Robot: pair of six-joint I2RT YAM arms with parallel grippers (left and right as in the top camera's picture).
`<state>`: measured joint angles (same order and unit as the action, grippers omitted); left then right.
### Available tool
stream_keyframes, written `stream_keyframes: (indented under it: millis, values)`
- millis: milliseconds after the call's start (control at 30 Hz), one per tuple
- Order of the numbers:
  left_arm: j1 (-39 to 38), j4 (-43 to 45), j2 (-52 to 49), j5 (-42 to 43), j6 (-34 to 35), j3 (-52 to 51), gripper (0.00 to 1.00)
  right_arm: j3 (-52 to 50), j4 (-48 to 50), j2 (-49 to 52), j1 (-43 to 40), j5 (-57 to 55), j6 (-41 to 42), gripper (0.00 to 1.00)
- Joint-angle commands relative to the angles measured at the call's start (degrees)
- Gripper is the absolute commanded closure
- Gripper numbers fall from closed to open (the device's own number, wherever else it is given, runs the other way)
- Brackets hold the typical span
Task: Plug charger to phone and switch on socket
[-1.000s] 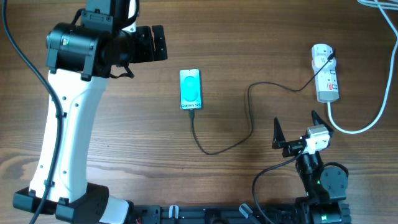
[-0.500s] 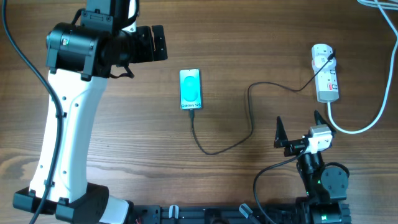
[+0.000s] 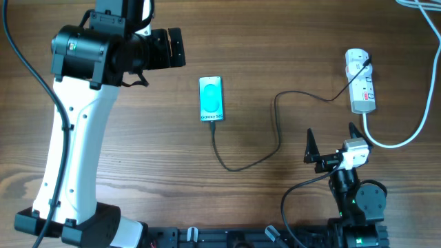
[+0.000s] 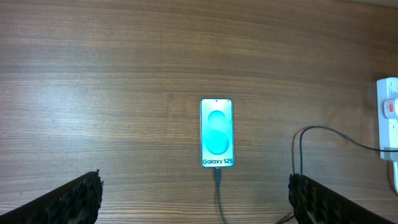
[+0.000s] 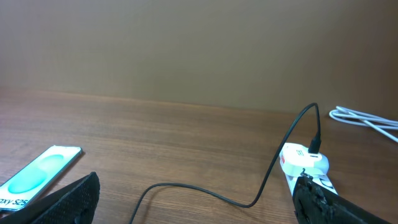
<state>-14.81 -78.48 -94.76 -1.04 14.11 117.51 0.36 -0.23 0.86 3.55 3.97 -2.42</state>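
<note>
1. Phone (image 3: 211, 99) lies flat on the table (image 3: 138, 172), cyan screen lit.
2. Charger (image 3: 278, 131) tip sits in the phone's "Galaxy" end. The cable loops away to the phone's right, and its plug is in the socket (image 3: 361, 89).
3. Socket lies well right of the phone. Can't tell the switch position.
4. Left gripper (image 4: 196, 202) hangs above the phone, jaws spread wide, holding nothing.
5. Right gripper (image 3: 328, 131) is right of the phone and near the socket, jaws spread, holding nothing.

Overhead looking straight down at the desk (image 3: 275, 41), left wrist gazing down from high, right wrist skimming low, all catching the phone (image 3: 211, 99).
</note>
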Motion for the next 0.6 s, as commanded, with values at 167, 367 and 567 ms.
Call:
stream_keyframes:
  millis: [167,367,567]
  values:
    - [0.50,0.00,-0.11,-0.55,0.48,0.35,0.00,-0.02,0.17,-0.68,-0.24,-0.35,1.03,0.00]
    - [0.50,0.00,-0.11,-0.55,0.48,0.35,0.00,0.00,0.17,-0.66,-0.24,-0.37,1.03,0.01]
    - [0.50,0.00,-0.11,-0.55,0.50,0.35,0.00,0.00,0.15,-0.66,-0.24,-0.37,1.03,0.00]
